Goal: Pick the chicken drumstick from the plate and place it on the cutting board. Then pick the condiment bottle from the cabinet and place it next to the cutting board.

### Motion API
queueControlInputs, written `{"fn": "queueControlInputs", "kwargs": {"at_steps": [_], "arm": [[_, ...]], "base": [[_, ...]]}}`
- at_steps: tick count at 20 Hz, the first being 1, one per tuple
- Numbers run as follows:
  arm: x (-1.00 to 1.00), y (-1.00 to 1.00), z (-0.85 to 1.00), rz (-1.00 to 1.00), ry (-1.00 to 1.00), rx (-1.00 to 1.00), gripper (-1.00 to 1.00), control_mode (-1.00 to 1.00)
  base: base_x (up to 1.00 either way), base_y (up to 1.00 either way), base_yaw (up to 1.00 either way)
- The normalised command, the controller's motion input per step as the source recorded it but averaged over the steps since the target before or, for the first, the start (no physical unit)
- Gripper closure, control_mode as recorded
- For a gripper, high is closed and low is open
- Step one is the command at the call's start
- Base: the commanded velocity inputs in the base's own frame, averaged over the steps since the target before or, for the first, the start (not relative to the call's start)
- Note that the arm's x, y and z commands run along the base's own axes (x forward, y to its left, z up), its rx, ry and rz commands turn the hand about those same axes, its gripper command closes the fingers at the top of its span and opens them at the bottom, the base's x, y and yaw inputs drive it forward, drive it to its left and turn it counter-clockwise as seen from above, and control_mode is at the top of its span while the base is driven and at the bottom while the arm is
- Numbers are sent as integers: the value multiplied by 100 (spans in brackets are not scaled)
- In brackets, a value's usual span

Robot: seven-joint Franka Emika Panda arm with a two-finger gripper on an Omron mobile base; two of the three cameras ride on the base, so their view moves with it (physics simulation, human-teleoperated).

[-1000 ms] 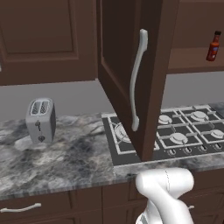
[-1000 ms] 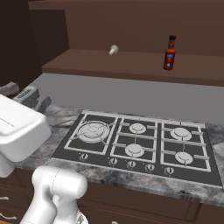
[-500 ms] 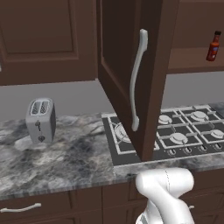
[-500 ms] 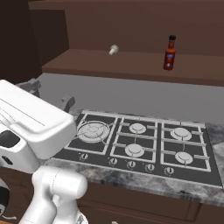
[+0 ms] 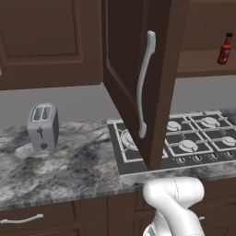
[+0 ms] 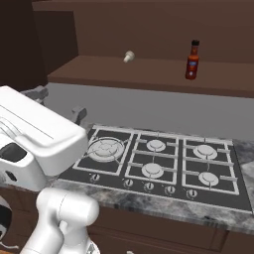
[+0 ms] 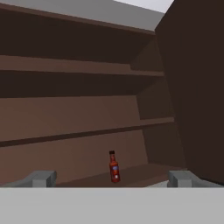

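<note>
The condiment bottle (image 5: 225,48) is red-orange with a black cap and stands upright on the cabinet shelf (image 6: 99,69). It also appears as the bottle (image 6: 193,60) above the cooktop and as the bottle (image 7: 114,167) straight ahead in the hand view, some way off. My gripper (image 7: 111,180) is open with nothing between its fingertips (image 7: 41,178). In the right base view the gripper (image 6: 57,103) sits low and left of the bottle, well short of the shelf. The cabinet door (image 5: 124,69) stands open, with its curved silver handle (image 5: 144,83) facing me. The plate is out of view.
A gas cooktop (image 6: 158,161) lies under the shelf on the marbled counter (image 5: 69,166). A silver toaster (image 5: 43,125) stands at the left. A small pale object (image 6: 129,56) rests on the shelf left of the bottle. The open door juts out over the cooktop's left side.
My arm has swung up and rightward into the right base view, bringing the open gripper closer to the shelf. The bottle and door have not moved.
</note>
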Motion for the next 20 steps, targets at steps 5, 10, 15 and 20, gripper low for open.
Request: {"fn": "queueControlInputs", "kwargs": {"at_steps": [5,10,15,20], "arm": [[20,0,0,0,0,0,-100,-100],[29,0,0,0,0,0,-100,-100],[31,0,0,0,0,0,-100,-100],[32,-3,0,0,0,0,-100,-100]], "base": [[0,0,0],[0,0,0],[0,0,0],[0,0,0]]}}
